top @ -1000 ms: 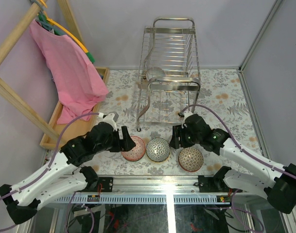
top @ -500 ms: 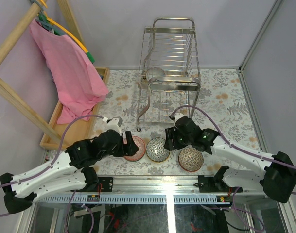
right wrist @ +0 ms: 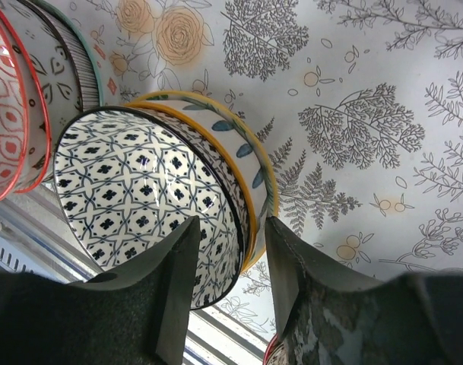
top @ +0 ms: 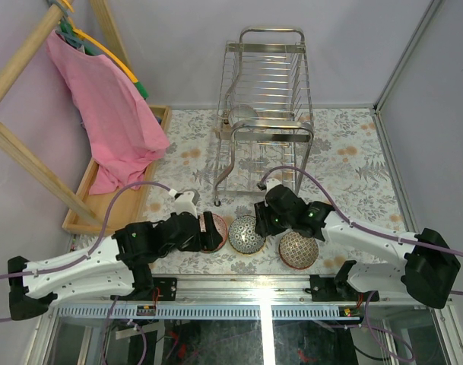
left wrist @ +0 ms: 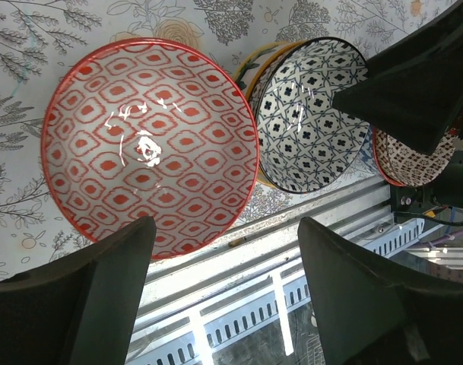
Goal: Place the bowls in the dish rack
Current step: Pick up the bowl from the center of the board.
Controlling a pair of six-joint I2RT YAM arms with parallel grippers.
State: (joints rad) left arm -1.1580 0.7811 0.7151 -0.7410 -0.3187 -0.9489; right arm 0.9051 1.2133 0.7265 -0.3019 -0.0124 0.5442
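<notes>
rail: metal rail runs along the near edge of the bench, just beside the bowl row.
left jaws: spread wide, gripping nothing. One finger stands to each side of the near rim of the red-and-white bowl.
right jaws: straddle the rim of the blue-and-white bowl, one finger inside and one outside. Cannot tell if they are clamped on it.
stack: the blue-and-white bowl nests in a yellow-rimmed bowl with a leaf print; both rims sit in the gap.
row: three glossy round groups sit close together. Red-and-white is left, blue-and-white is middle, red-dotted bowl is right.
under red: a striped bowl with a green rim shows beneath the red-and-white one.
bench surface: flat floral print, with a narrow gap between the bowl row and the rack and open room to the rack's right.
dish rack: dish rack is chrome wire in two tiers, far middle of the bench, just behind the row. A round pale piece stands on edge at its left side.
left side: wooden tray; a pink cloth hangs from a wooden frame and drapes into it.
edges: walls stand close at the back and right.
</notes>
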